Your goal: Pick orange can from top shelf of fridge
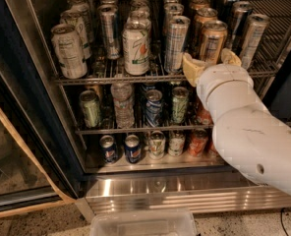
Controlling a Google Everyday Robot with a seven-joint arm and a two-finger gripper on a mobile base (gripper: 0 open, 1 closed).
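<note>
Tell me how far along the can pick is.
Done: fridge open, pincer at the foot of the orange can. In hand: the grasp; it doesn't hold yet. Left: the can stands on the top shelf, so lifting and pulling it out remain.

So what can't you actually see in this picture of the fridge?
Camera view only:
- The orange can's base: hidden behind the gripper at the top shelf's front rail.
- Right-hand lower cans: covered by the white arm.
- The clear bin below: cut off by the bottom edge.
</note>
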